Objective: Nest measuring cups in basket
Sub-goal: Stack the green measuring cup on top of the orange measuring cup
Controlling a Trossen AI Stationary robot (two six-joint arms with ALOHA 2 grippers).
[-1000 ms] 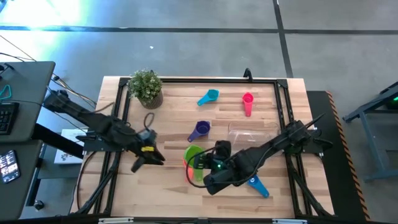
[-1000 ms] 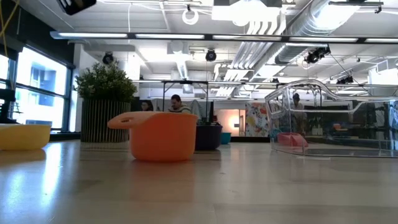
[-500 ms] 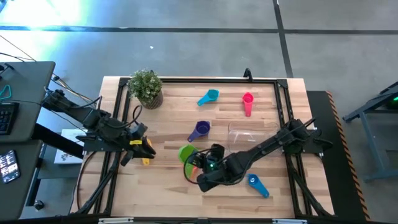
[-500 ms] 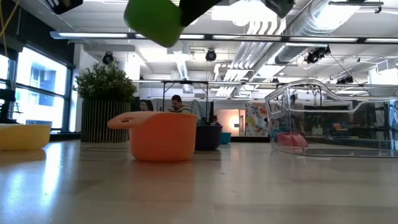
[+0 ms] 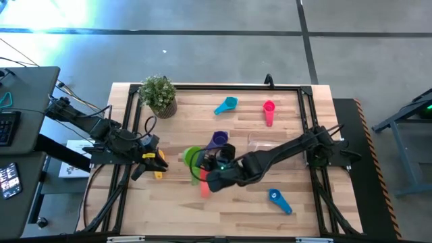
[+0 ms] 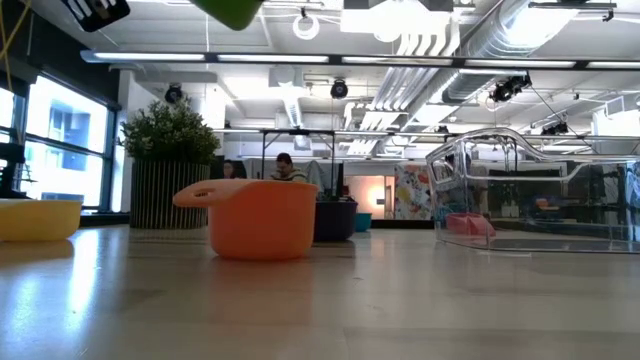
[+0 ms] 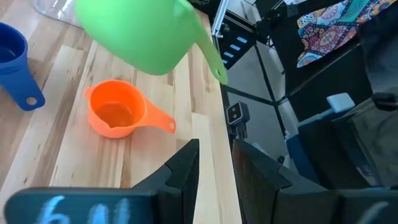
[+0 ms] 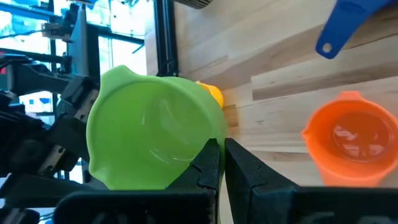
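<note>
At the table's left edge the left gripper waits, fingers slightly spread and holding nothing, beside the yellow cup. Near the middle, the right gripper pinches the green cup by its rim, lifted above the salmon cup. Light blue, magenta, purple and blue cups lie scattered. No stack shows in the basket, so nesting has barely begun. Its clear walls are hard to trace from above.
</note>
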